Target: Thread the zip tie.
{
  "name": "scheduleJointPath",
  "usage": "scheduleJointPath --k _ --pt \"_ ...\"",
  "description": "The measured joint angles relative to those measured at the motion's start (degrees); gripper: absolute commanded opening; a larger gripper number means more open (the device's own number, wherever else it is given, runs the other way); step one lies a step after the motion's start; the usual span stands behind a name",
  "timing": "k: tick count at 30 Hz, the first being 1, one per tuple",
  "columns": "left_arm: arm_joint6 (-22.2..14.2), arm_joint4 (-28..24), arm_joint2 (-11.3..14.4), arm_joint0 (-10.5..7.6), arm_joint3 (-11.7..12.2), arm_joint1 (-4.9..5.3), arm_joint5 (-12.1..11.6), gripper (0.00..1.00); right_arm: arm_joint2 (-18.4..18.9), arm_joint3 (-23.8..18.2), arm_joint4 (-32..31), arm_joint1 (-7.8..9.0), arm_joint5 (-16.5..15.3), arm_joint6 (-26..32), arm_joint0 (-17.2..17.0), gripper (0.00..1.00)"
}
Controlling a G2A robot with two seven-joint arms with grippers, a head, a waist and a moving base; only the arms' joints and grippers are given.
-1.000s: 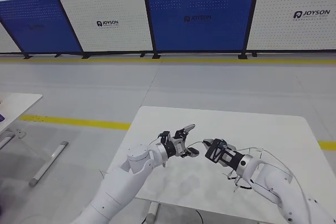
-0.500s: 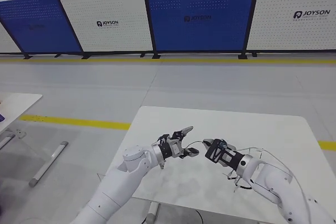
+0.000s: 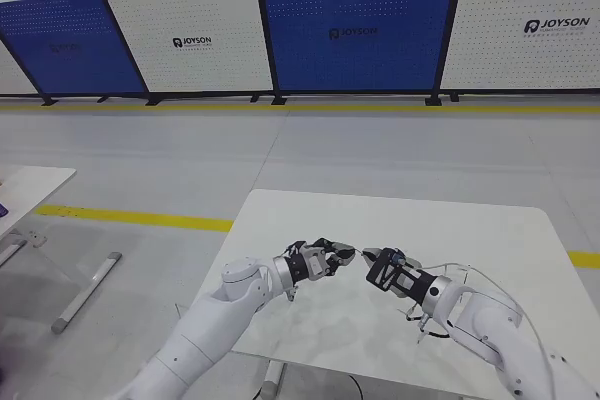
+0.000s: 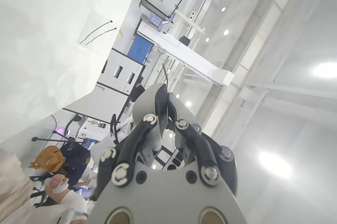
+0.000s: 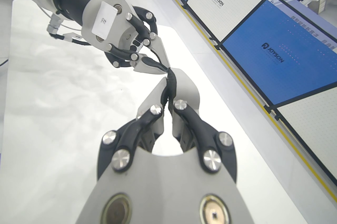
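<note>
zip tie (image 5: 171,77) held in the air above the white tabletop (image 3: 460,225), between the two end effectors, which meet tip to tip over the tabletop.

right end effector (image 3: 373,262): fingers closed flat on the black strap, which runs up between the pads and comes out at the tips. this grip likely keeps the strap stiff and aimed at the other arm.

left end effector (image 5: 161,67): fingers closed on another part of the tie, pinching it at their very tips, just beside the right one's tips. whether this pinched part is the head or the tail cannot be told. in the left wrist view a thin dark end stands out beyond the closed fingers.

both grips sit close to the meeting point, probably so that the tie can pass from the right fingers to the left.

pose: both forearms stretch forward and inward over the tabletop, wrists angled toward each other. the two end effectors meet at an angle rather than in one line.

judged stage: handover, the left fingers just closing on the tie that the right still holds. no closed loop can be made out.
</note>
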Motion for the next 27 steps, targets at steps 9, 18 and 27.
scheduleJointPath --k 9,18,27 --pt "5.43 2.28 0.14 0.44 -2.38 0.79 -2.19 0.0 0.06 0.01 0.07 -0.03 0.11 -0.04 -0.22 0.98" --pt "7.48 6.53 0.01 2.34 -3.71 0.9 -5.63 0.0 2.05 -0.05 4.15 -0.12 0.0 1.47 -1.48 1.0" --pt "13.27 19.62 1.18 6.19 -5.98 0.99 -16.9 0.0 7.57 2.28 21.5 0.92 0.0 6.29 -3.83 1.0"
